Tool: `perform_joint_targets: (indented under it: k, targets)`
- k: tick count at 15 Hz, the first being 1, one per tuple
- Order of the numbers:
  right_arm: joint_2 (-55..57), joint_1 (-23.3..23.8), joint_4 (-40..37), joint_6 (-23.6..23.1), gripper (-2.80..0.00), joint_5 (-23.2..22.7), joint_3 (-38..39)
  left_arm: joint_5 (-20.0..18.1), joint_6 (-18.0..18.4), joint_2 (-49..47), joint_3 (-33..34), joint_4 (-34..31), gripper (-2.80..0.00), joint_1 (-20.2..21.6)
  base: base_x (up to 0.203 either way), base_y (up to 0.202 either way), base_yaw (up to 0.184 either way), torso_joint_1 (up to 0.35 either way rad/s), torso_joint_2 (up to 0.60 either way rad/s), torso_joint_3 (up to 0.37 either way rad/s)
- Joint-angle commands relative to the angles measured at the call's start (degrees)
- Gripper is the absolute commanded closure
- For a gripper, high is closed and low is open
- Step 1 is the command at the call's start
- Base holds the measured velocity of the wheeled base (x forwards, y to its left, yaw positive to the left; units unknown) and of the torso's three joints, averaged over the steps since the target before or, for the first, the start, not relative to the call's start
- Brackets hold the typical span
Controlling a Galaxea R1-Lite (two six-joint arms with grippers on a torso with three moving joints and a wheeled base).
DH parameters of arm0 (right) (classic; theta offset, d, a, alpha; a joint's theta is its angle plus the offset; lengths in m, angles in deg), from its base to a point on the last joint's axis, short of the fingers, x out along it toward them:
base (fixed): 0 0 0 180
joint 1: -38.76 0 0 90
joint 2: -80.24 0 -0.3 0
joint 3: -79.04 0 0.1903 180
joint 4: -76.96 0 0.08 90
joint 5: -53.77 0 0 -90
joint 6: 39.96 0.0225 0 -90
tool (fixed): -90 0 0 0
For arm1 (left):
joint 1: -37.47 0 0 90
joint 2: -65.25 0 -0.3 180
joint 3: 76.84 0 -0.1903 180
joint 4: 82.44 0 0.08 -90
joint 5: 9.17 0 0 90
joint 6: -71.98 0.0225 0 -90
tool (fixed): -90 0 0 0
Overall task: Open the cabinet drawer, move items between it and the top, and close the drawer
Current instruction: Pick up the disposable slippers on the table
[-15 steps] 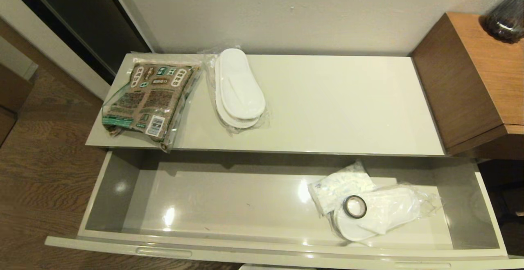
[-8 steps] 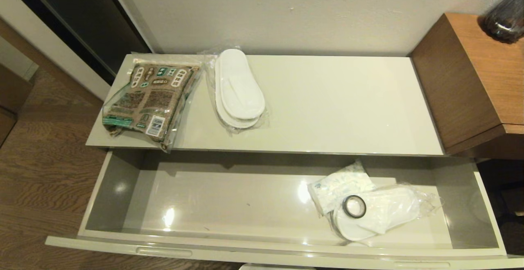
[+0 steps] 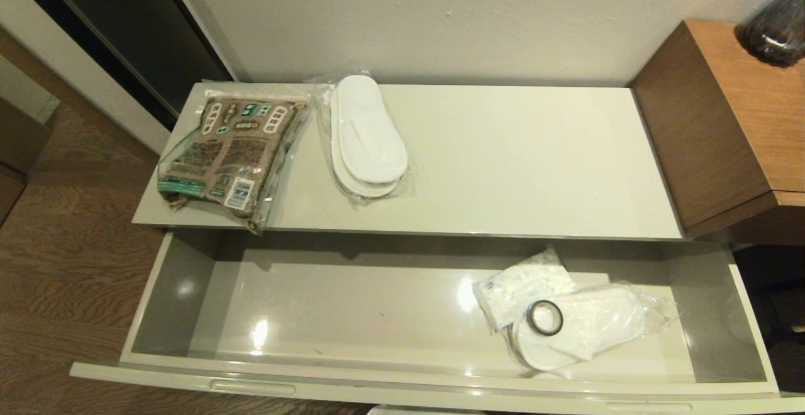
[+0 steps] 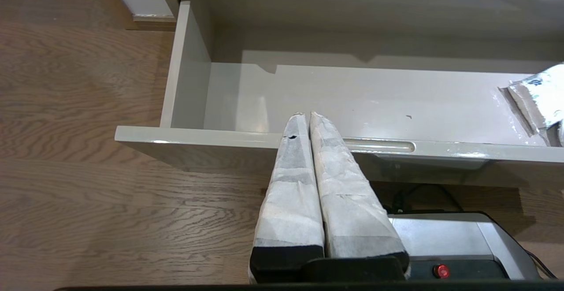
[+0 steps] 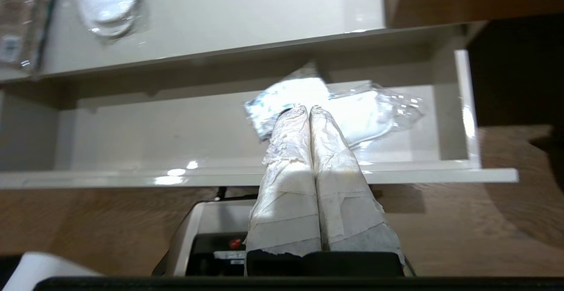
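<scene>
The wide grey-beige drawer (image 3: 151,302) stands pulled fully out below the off-white top (image 3: 516,163). On the top lie the brown-and-green packet (image 3: 229,154) and one wrapped pair of white slippers (image 3: 366,138). At the drawer's right end lies the second wrapped slipper pair (image 3: 597,324) with the black tape roll (image 3: 544,317) on it. My left gripper (image 4: 307,114) is shut and empty, over the drawer's front edge beside a slot handle (image 4: 379,144). In front of the drawer's right part, above the floor, my right gripper (image 5: 307,108) is shut and empty, pointing at the slippers (image 5: 365,112).
A small white crinkled sachet (image 3: 522,286) lies in the drawer beside the slippers. A taller brown wooden unit (image 3: 723,126) with a dark glass object (image 3: 777,25) adjoins the cabinet's right end. Wood floor (image 3: 69,258) lies to the left. My own base (image 4: 458,242) sits under the drawer front.
</scene>
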State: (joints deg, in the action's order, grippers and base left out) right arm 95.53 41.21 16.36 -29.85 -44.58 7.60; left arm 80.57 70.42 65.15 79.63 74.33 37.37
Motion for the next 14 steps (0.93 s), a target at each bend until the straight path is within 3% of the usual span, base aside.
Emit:
perform_joint_targets:
  k: [1, 4, 6, 9, 14]
  targets:
    - [-1.85, -3.47, -0.25, 0.09, 0.0, -0.09, 0.84, 0.0, -0.02, 0.01, -0.02, 0.04, 0.0, 0.01, 0.0, 0.0, 0.0, 0.0, 0.0, 0.0]
    - [-9.25, -2.85, 0.65, -1.06, 0.0, 0.03, 7.47, 0.0, -0.02, 0.01, 0.02, 0.04, 0.0, 0.01, 0.0, 0.0, 0.0, 0.0, 0.0, 0.0]
    - [-14.53, -2.6, 3.66, -4.5, 0.0, 0.71, 15.28, 0.0, -0.02, 0.01, -0.02, 0.04, 0.0, 0.01, 0.0, 0.0, 0.0, 0.0, 0.0, 0.0]
    - [-15.3, -2.47, 11.78, -6.59, 0.0, 3.57, 23.03, 0.0, -0.02, 0.01, -0.02, 0.04, 0.0, 0.01, 0.0, 0.0, 0.0, 0.0, 0.0, 0.0]
    - [-15.29, -2.45, 16.79, -11.73, 0.0, 5.61, 30.42, 0.0, -0.02, 0.01, 0.07, 0.04, 0.0, 0.01, 0.0, 0.0, 0.0, 0.0, 0.0, 0.0]
